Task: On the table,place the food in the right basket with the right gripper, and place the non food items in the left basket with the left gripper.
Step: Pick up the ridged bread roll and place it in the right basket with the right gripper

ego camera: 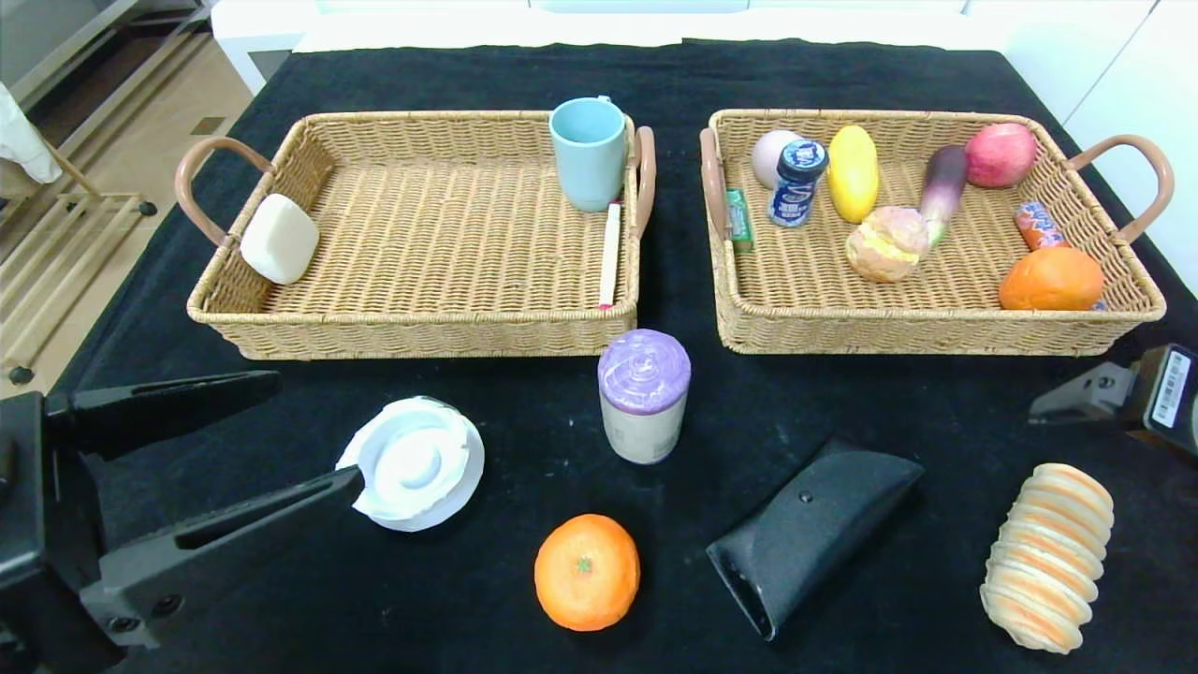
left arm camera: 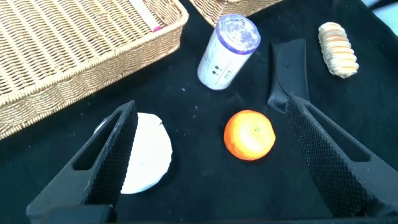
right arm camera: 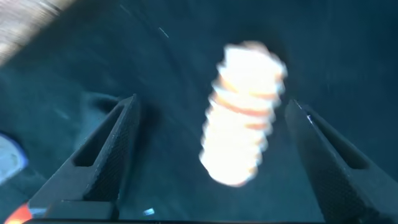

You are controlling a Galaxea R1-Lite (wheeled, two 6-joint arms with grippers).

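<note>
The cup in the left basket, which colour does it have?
The cup is light blue, plain without pattern; the head view shows it best.

Bright, even light from overhead leaves only soft, short shadows on the black cloth point(ego camera: 524, 84). The right wrist view is smeared by motion blur, its ridged bread roll point(right arm camera: 244, 112) glaring white and overexposed.

Matte black left end effector point(ego camera: 304, 435): two long tapered fingers point(ego camera: 178, 398), slotted along the sides, small screws near the base. Fine cross-hatched grip texture on the inner pads point(left arm camera: 121, 146). Right end effector point(right arm camera: 211, 155) equally black, white barcode label on its housing.
</note>
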